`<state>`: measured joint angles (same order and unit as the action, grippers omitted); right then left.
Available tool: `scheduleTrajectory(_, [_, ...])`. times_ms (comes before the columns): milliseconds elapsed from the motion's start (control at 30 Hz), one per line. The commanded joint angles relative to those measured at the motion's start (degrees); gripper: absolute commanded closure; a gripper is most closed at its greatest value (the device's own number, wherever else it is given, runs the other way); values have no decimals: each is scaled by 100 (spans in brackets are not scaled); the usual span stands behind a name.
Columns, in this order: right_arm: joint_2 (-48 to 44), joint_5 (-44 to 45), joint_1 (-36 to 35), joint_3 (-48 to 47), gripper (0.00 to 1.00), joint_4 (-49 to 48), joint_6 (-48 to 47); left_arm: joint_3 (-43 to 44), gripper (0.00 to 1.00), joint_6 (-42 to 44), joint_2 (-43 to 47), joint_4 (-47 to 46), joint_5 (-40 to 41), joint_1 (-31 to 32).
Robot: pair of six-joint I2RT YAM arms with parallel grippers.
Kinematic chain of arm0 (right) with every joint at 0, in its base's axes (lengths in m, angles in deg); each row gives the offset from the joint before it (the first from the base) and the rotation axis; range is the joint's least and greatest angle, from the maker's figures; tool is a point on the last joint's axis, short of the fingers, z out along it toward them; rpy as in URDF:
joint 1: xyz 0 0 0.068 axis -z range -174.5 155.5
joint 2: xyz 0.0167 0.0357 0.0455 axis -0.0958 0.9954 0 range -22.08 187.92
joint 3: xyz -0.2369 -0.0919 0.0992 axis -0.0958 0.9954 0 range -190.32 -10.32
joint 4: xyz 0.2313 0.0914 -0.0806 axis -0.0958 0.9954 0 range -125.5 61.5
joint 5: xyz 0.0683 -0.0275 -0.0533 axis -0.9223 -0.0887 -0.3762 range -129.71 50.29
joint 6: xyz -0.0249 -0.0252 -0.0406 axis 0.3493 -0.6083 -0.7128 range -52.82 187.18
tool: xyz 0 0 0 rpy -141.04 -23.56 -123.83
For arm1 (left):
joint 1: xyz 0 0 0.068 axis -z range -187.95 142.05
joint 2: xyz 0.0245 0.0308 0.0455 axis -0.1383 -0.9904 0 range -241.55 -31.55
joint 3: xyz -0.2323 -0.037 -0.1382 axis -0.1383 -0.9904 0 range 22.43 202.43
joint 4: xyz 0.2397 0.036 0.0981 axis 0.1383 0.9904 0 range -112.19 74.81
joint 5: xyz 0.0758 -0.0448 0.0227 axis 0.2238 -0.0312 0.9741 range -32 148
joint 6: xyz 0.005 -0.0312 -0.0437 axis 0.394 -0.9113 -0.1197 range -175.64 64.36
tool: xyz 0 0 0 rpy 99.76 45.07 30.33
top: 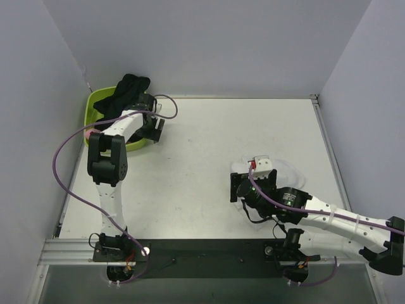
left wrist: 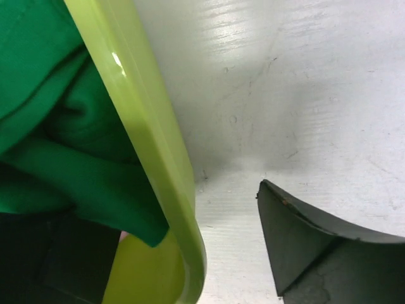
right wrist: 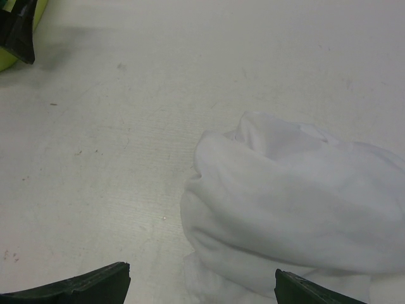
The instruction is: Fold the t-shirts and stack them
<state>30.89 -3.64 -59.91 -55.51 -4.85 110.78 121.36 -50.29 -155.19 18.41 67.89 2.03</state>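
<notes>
Poised with right gripper (right wrist: 201,271) spread before a crumpled white t-shirt (right wrist: 297,215), left gripper (top: 156,129) parted at the basket (left wrist: 158,158) rim.

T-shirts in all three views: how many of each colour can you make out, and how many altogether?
White t-shirt: 1
Black t-shirt: 1
Green t-shirt: 1
Pink t-shirt: 1, only a sliver shows
Total: 4

Bright, even light fr. above — glare on basket rim (left wrist: 118,61) left of left gripper (top: 154,126); shadows soft, close-ups slightly blurry.
</notes>
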Motion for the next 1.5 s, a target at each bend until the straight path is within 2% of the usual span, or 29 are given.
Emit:
scheduleTrajectory(0, [152, 268, -130, 63, 0, 81, 167, 328, 6, 213, 181, -333, 408, -13])
scheduleTrajectory(300, [460, 374, -481, -78, 0, -59, 228, 240, 4, -323, 1420, -456, 1182, 188])
scheduleTrajectory(467, [600, 479, -666, -130, 0, -60, 307, 345, 3, -499, 1790, -194, 1709, 891])
scheduleTrajectory(567, [670, 506, -719, -122, 0, -51, 343, 329, 3, -973, 1851, 18, 1640, 1338])
scheduleTrajectory(700, [767, 541, -728, -183, 0, -33, 378, -49, 3, -1492, 1756, -227, 1122, 1560])
scheduleTrajectory(933, [899, 655, -842, -341, 0, 195, 492, -480, 3, -2160, 930, -623, 189, 1305])
scheduleTrajectory(1133, [969, 743, -912, -359, 0, 353, 650, -463, 3, -2108, 350, -685, 224, 1103])
scheduleTrajectory(1467, [1163, 752, -948, -341, 0, 424, 808, -533, 3, -1985, 182, -685, 312, 401])
